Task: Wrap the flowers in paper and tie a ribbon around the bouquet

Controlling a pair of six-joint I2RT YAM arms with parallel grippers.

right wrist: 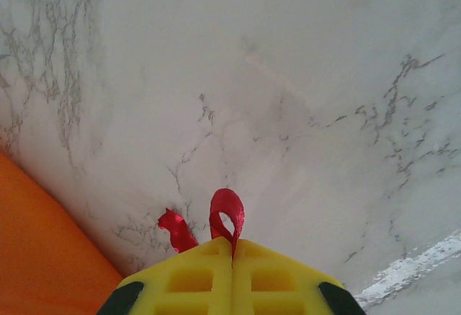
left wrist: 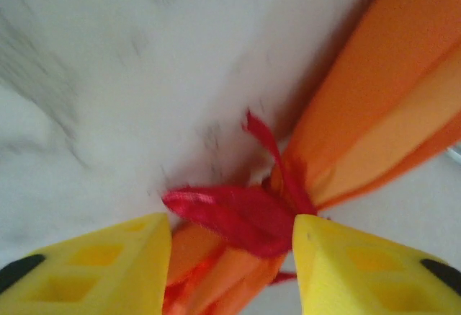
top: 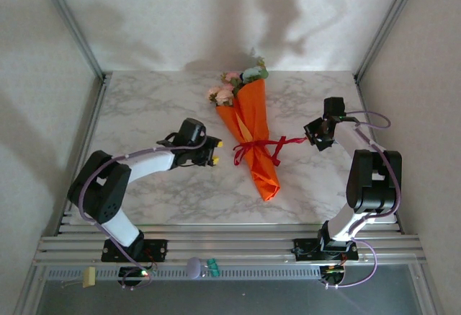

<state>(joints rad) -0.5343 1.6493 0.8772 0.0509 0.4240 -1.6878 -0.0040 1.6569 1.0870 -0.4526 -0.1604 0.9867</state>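
Your right gripper (right wrist: 232, 249) clamps a ribbon (right wrist: 227, 213) tail, your left gripper (left wrist: 230, 246) gapes just beside the knot on the bouquet (top: 251, 124) lying mid table (top: 144, 106); pull hard and you likely drag the cone or loosen the knot

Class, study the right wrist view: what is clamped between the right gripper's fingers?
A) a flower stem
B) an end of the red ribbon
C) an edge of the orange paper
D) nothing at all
B: the right gripper has its yellow fingers pressed together, and a loop of the red ribbon pokes out from between them.
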